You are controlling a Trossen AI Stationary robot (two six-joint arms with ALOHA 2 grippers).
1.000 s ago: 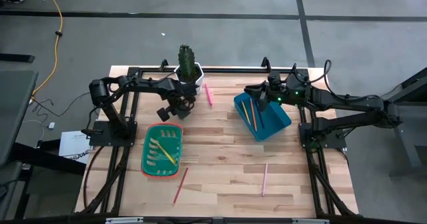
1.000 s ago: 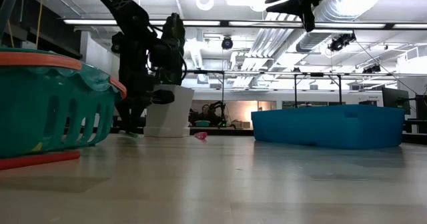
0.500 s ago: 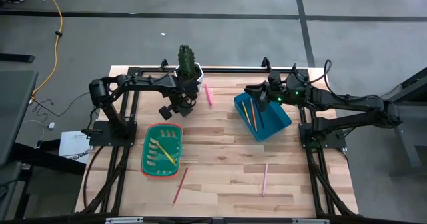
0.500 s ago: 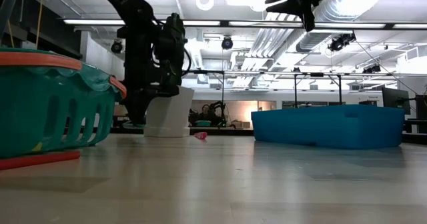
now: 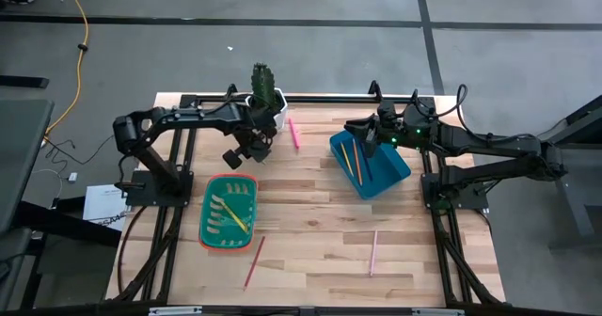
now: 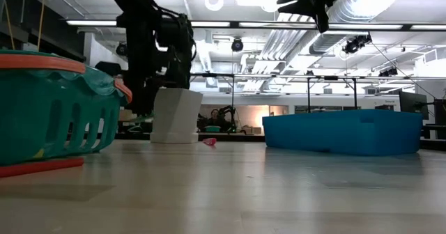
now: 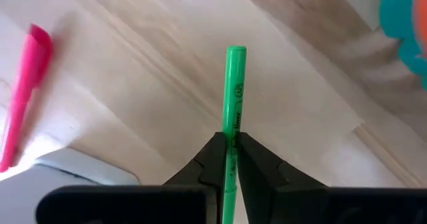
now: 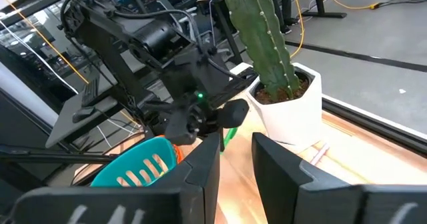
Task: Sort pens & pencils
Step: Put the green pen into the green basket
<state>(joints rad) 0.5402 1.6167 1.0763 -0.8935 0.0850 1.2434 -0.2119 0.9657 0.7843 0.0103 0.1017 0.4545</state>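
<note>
A green pen (image 7: 233,111) is seen clamped in the left gripper (image 7: 229,147) from both wrists, while the right gripper (image 8: 235,159) is held apart, empty, above the blue bin (image 5: 370,165).

Two matte black jointed arms on black frame mounts

Both arms are dark throughout, built from slim tubular links joined by chunkier rounded housings, each rising from a black metal frame bolted at its own side edge of the surface. Black cables loop loosely along the links and hang near the bases. The right arm carries a small green indicator light on a housing near its wrist, and a like green dot shows on the left arm's wrist block. The left end effector (image 7: 229,159) has two black, wedge-shaped fingers tapering to narrow tips below a flat black crossbar. The right end effector (image 8: 235,159) has broader, slab-like black fingers with squared, faintly glossy edges.
</note>
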